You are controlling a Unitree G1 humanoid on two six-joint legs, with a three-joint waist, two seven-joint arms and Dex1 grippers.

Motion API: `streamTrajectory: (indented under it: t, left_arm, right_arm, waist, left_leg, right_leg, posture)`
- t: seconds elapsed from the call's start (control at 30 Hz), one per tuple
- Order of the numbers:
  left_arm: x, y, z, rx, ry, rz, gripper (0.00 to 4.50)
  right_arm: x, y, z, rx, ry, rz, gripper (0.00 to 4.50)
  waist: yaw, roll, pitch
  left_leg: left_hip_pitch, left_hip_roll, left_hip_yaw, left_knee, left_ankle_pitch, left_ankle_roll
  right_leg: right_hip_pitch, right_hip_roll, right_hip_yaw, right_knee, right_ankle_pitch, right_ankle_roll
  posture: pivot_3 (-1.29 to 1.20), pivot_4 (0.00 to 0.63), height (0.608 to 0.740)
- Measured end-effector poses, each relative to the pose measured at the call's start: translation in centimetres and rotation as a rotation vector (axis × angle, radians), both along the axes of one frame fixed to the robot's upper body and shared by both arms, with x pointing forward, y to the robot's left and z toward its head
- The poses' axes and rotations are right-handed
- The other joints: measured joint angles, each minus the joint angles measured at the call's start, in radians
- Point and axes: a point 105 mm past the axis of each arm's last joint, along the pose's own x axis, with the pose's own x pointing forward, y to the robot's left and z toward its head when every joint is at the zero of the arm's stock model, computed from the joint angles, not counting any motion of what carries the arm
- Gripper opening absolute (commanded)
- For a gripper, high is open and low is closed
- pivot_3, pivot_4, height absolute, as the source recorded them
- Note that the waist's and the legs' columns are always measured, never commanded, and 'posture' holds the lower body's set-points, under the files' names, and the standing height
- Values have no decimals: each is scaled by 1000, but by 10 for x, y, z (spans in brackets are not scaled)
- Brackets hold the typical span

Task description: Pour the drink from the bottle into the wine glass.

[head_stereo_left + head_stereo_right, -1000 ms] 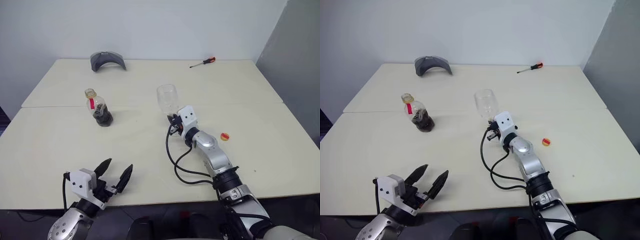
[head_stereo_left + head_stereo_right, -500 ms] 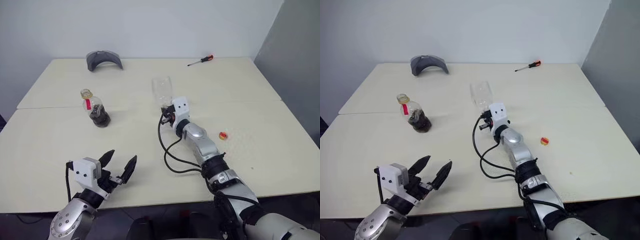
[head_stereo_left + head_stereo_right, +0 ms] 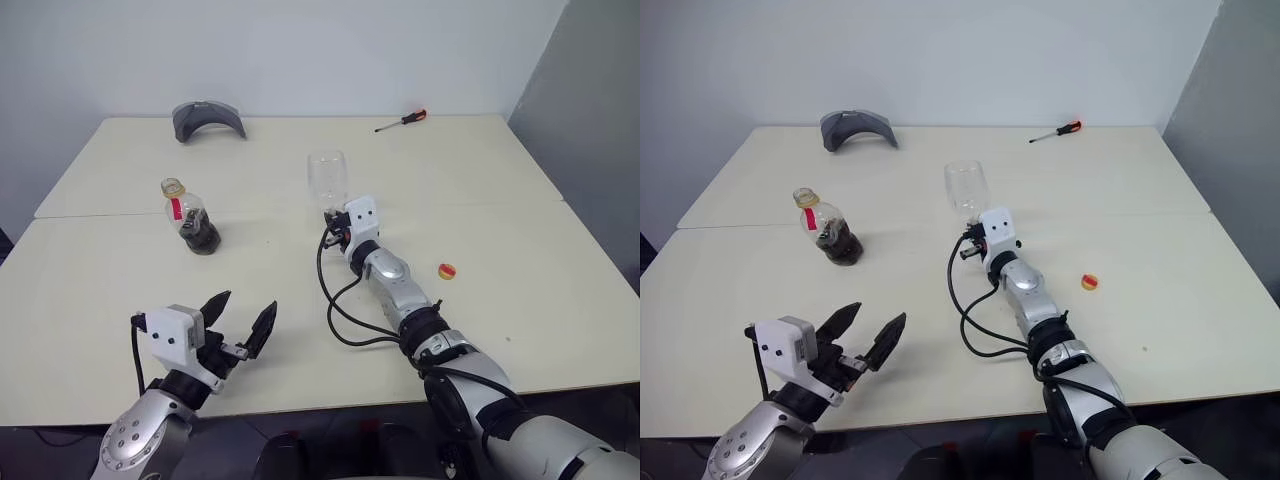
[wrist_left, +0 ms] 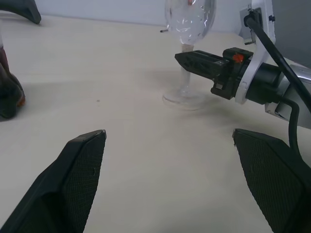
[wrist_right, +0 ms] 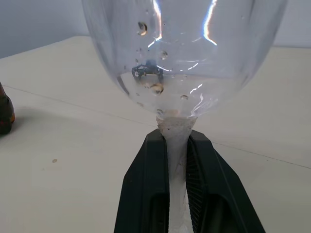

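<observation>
1. right gripper (image 5: 176, 145) clamped on the stem of the wine glass (image 3: 327, 182), fingers (image 5: 146, 189) pinching it just under the bowl; glass upright, empty apart from droplets inside the bowl
2. in the left wrist view the glass foot (image 4: 184, 99) looks to rest on the table (image 3: 520, 180), though contact is hard to confirm
3. change: over the last second the camera view shifted, so part of the shift is not real motion; even so, relative to the bottle the glass now sits a little closer, carried leftward and slightly away from the robot by the right arm
4. left gripper (image 3: 240, 325) wide open, holding nothing, hovering over the near table edge; it has risen a little over the same second
5. bottle (image 3: 190, 215) stands upright at table left, well apart from both grippers, mouth looks uncapped, dark drink (image 3: 203, 236) sitting low in its base
6. a small red and yellow cap (image 3: 448, 270) lies right of the right arm; a screwdriver (image 3: 402, 121) and a grey curved object (image 3: 208, 118) lie at the far edge
7. meaning: glass is secured and being positioned, pouring not started; judged next step is the open left gripper reaching forward for the bottle, which is still some way off
</observation>
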Motion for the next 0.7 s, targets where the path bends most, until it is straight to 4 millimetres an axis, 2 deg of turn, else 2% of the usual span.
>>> streamTrajectory:
  t: [0.3,0.43,0.5,0.63,0.7]
  left_arm:
    - [5,-5,12,9,-12,-5,4500]
    - [6,-6,11,7,-2,-5,4500]
    - [7,-7,12,7,0,-6,4500]
    - [10,-8,16,5,-14,-5,4500]
    - [11,-9,17,3,-15,-12,4500]
  right_arm:
    - [-8,-6,-5,-69,-6,17,188]
    - [-11,-9,-7,-95,-2,21,188]
    - [-12,-9,-7,-97,2,20,930]
    - [-17,-11,-38,-143,115,17,2176]
    - [-17,-11,-41,-145,126,18,2850]
  waist:
    - [0,0,0]
    - [0,0,0]
    - [0,0,0]
    - [1,1,1]
    - [0,1,1]
  left_leg:
    - [2,0,0,0,0,0]
    - [3,0,-1,0,0,0]
    - [3,0,-1,0,0,0]
    - [1,0,-1,0,0,0]
    - [0,0,-1,0,0,0]
  right_leg:
    - [2,0,0,0,0,0]
    - [3,0,0,0,0,0]
    - [3,0,0,0,0,0]
    - [1,0,0,-1,0,0]
    - [1,0,0,-1,0,0]
  posture:
    - [0,150,740]
    - [0,150,740]
    - [0,150,740]
    - [0,150,740]
    - [0,150,740]
